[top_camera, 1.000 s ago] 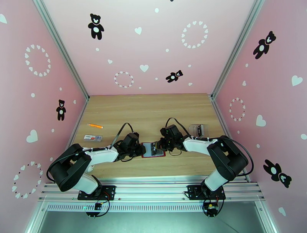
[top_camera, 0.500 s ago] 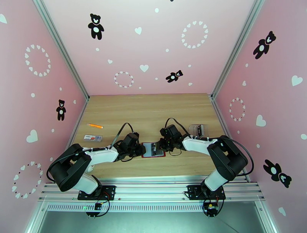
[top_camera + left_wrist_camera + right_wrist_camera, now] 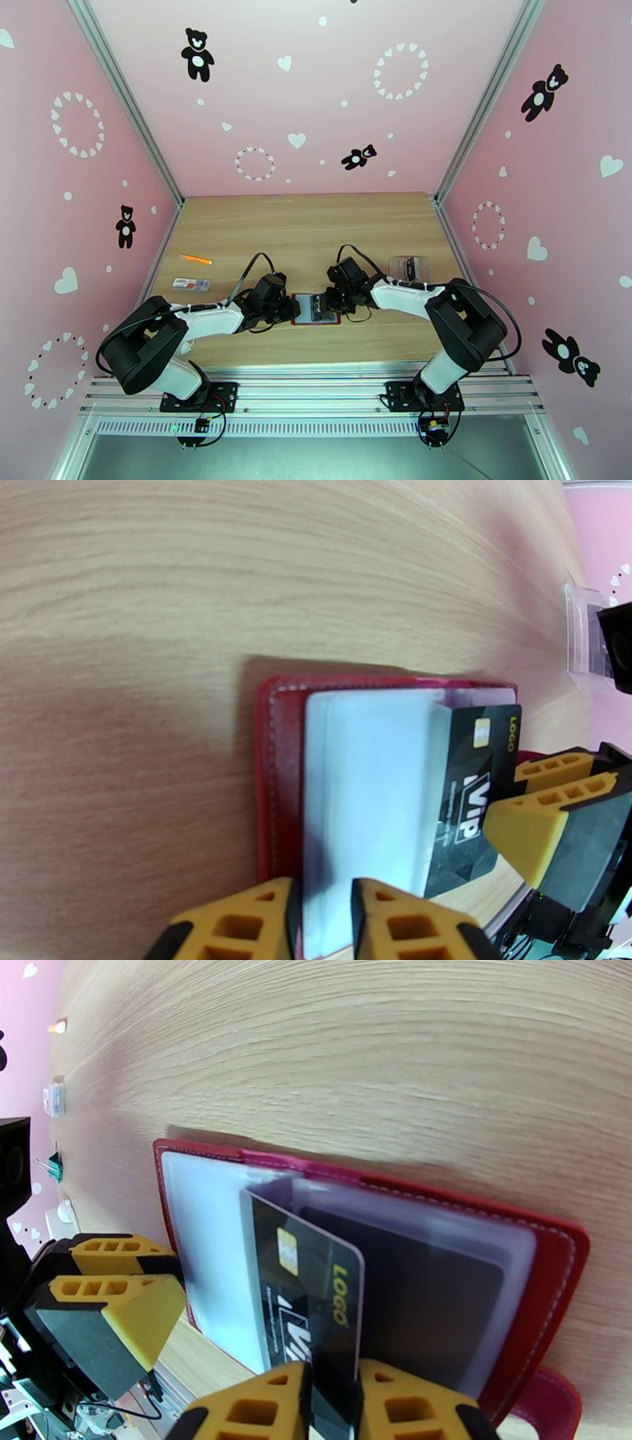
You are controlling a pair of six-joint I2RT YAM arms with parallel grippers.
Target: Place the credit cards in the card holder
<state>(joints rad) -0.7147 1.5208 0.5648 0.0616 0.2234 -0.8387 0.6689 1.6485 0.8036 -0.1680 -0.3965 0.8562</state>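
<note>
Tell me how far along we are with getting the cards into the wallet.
Done: the wallet lies open, and one dark card seems already sleeved. In hand: the left gripper pinches a clear sleeve; the black card stands partly inserted, between the fingers of the right gripper. Remaining: push it fully in. Further loose cards cannot be made out.

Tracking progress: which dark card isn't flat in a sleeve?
The VIP card, tilted between the fingers of the right gripper; the other dark card lies flat inside a sleeve.
</note>
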